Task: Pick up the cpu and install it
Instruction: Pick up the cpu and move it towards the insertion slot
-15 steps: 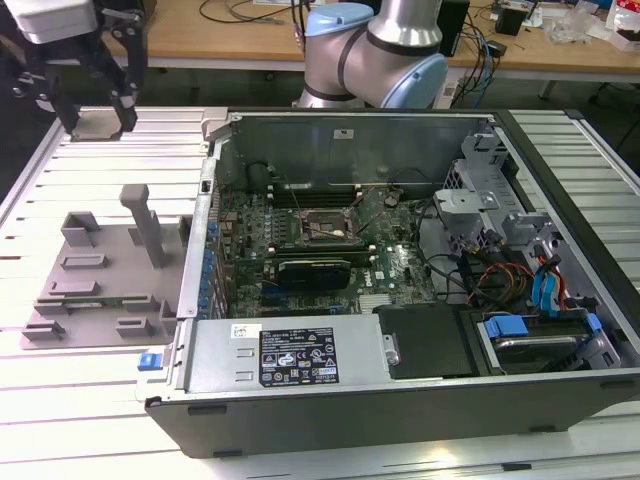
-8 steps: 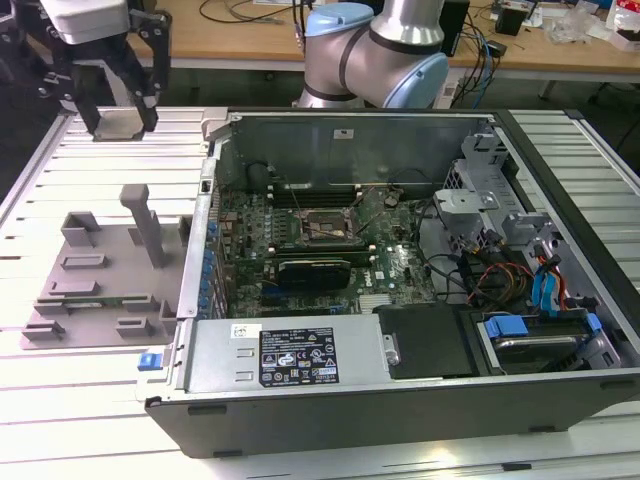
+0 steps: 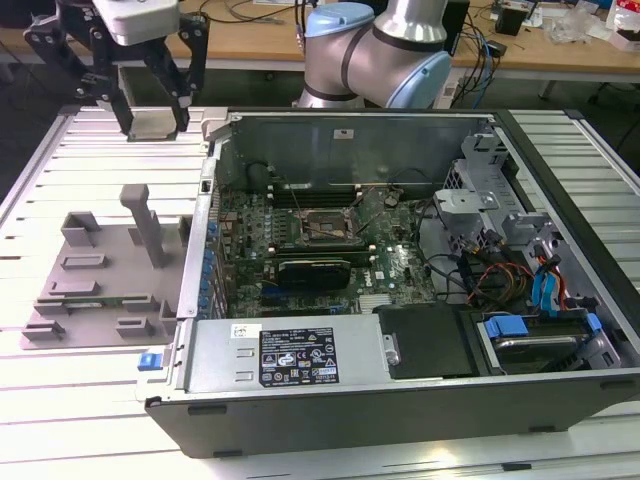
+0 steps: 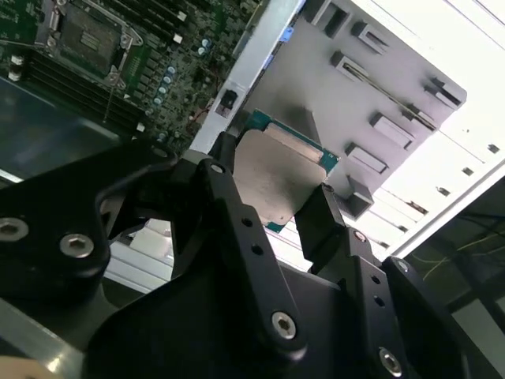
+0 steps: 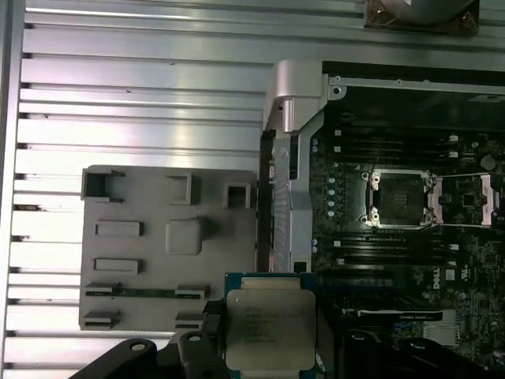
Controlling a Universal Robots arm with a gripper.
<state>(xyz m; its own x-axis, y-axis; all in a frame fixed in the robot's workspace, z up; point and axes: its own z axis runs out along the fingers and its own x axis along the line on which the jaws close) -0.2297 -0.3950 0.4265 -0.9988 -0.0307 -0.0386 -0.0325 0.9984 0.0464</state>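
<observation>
My gripper (image 3: 153, 126): matte black. The cpu (image 5: 268, 325): pale silvery plate with a teal-green rim. Fixture tray (image 3: 90, 280), at 9 o'clock from the computer case (image 3: 400, 412) in the exterior view: plain grey. Case: dark grey, with a blue latch (image 3: 148, 360); motherboard (image 3: 400, 270) green. Table (image 3: 90, 400): silvery-white, striped by parallel ribs.

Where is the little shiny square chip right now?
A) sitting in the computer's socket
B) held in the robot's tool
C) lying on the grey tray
B: the small silvery square chip is clamped between the fingers of the black tool, away from the grey plastic tray.
</observation>
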